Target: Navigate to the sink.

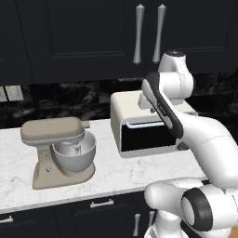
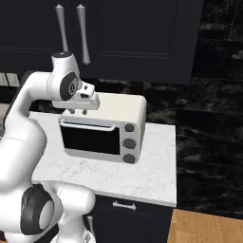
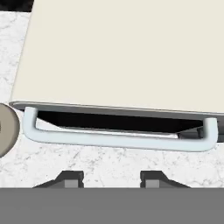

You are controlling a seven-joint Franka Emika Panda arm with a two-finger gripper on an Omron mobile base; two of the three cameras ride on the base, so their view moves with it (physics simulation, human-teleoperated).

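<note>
The sink is out of view. My gripper (image 3: 109,178) hangs above a cream toaster oven (image 3: 127,52), pointing down at its top and its pale door handle (image 3: 113,139). Its two dark fingertips (image 3: 72,177) stand apart with only marble counter between them, so it is open and holds nothing. In the right base view the hand (image 2: 81,103) hovers over the oven's left top corner. From the left base view the hand (image 1: 147,102) is partly behind my forearm.
The toaster oven (image 1: 139,128) and a beige stand mixer (image 1: 62,151) with a steel bowl sit on the white marble counter (image 1: 116,174). Dark upper cabinets (image 1: 93,32) hang above. The counter ends at the right (image 2: 173,190), beside a black marbled wall and wood floor (image 2: 204,228).
</note>
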